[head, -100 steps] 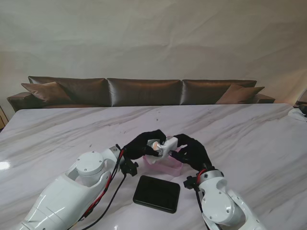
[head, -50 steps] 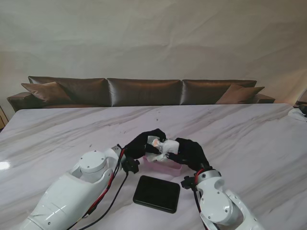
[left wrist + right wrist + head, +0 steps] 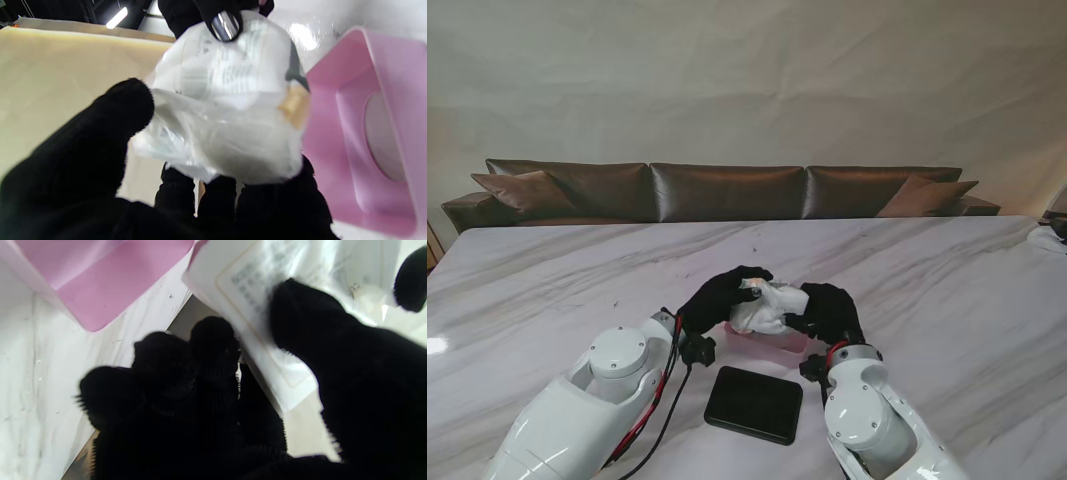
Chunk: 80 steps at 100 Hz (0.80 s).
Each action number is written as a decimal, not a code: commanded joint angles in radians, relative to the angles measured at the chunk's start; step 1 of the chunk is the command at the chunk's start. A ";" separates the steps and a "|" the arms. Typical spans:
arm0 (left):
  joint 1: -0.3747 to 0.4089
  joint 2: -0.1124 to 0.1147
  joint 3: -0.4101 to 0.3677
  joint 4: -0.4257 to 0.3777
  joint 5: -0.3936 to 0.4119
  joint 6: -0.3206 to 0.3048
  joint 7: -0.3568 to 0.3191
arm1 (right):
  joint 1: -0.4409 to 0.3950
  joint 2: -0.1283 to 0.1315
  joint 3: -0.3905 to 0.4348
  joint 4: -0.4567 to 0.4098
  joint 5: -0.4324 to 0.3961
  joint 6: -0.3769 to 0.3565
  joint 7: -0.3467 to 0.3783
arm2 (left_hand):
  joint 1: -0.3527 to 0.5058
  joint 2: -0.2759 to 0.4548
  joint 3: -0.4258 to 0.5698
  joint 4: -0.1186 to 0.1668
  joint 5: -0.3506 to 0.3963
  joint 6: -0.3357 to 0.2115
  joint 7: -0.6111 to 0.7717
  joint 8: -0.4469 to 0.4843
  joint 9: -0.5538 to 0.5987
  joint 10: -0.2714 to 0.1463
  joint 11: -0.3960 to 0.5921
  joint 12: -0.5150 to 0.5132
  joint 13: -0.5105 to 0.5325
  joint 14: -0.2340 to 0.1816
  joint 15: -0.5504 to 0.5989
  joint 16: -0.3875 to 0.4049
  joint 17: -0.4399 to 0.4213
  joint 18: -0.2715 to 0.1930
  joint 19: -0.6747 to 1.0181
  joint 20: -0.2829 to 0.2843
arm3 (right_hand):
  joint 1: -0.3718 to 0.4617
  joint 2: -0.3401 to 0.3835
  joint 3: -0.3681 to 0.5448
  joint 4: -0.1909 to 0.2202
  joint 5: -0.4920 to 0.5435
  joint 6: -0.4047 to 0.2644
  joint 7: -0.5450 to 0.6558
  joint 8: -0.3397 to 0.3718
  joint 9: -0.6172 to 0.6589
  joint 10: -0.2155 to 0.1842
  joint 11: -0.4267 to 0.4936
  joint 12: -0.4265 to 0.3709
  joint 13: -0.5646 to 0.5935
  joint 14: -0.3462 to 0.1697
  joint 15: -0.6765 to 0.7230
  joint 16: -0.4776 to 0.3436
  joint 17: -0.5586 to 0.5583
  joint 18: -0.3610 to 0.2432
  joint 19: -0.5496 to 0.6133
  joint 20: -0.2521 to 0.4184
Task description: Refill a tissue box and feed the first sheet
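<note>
With your left hand and right hand both pinching the tissue pack above the pink box, uneven pulling toward 3 o'clock could tear its wrapper.

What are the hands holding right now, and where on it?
Both hold the plastic-wrapped tissue pack above the pink tissue box: the left hand grips its left end, the right hand its right end.
</note>
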 commanded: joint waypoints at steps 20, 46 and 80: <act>0.071 0.019 -0.062 -0.085 0.159 0.043 0.107 | 0.014 0.003 0.013 0.005 0.006 0.026 0.044 | -0.045 0.038 -0.055 -0.039 -0.075 0.027 -0.064 -0.069 -0.067 0.003 -0.035 -0.030 -0.041 0.124 0.054 0.037 -0.066 -0.124 2.013 0.030 | 0.004 0.109 -0.020 0.001 0.091 0.051 0.135 0.017 0.089 0.013 0.083 -0.002 0.011 -0.004 0.061 0.002 0.047 0.022 0.066 -0.015; 0.115 0.016 -0.087 -0.119 0.270 0.050 0.197 | 0.051 0.009 0.013 0.037 0.002 0.051 0.083 | -0.062 0.083 -0.094 -0.050 -0.076 0.028 -0.075 -0.102 -0.064 0.010 -0.033 -0.037 -0.037 0.129 0.066 0.047 -0.069 -0.120 2.024 0.036 | -0.041 0.194 -0.061 0.048 0.101 -0.015 0.152 0.150 0.086 -0.034 0.170 0.073 0.014 -0.035 0.119 0.027 0.032 -0.035 0.112 0.007; 0.132 0.018 -0.079 -0.119 0.360 0.050 0.234 | 0.134 0.002 -0.021 0.137 0.014 0.091 0.101 | -0.059 0.105 -0.091 -0.031 -0.063 0.034 -0.063 -0.111 -0.032 0.010 -0.022 -0.038 -0.010 0.130 0.082 0.052 -0.057 -0.117 2.037 0.042 | -0.080 0.238 -0.097 0.078 0.186 0.036 0.138 0.248 0.090 -0.044 0.285 0.120 0.015 -0.049 0.228 0.068 0.096 -0.046 0.177 -0.005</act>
